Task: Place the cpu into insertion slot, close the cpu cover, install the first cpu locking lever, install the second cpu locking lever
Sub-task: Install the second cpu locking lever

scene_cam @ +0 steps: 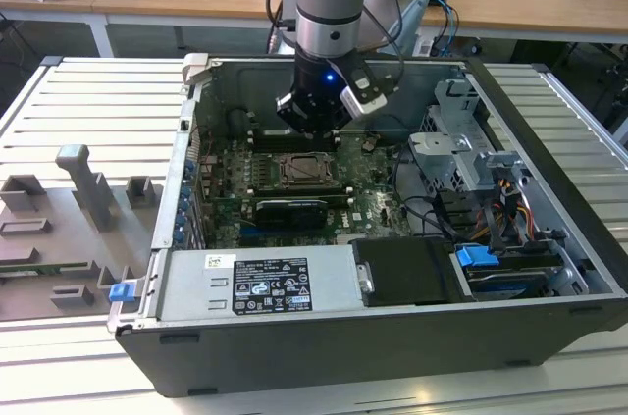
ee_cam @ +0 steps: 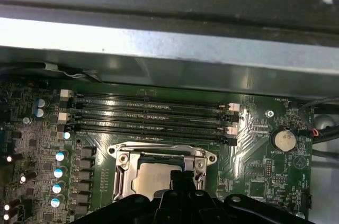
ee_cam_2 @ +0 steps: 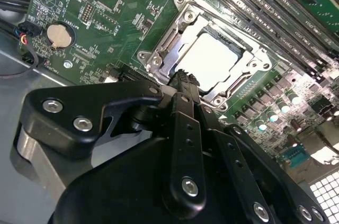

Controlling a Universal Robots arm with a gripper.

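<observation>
Claw [ee_cam_2: 183, 78] pinched closed over the cpu cover [ee_cam_2: 249, 54], cpu [ee_cam_2: 214, 60] seated, near socket edge hidden behind fingers.

My arm [scene_cam: 330, 3] was a fat silver-grey cylinder with a pale blue cap up top and a black wrist section where a small blue light glowed. A grey-and-black camera block sat beside it. The gripper [ee_cam_2: 183, 78] was matte black, its linkage plates pinned with bright silver screws.
</observation>
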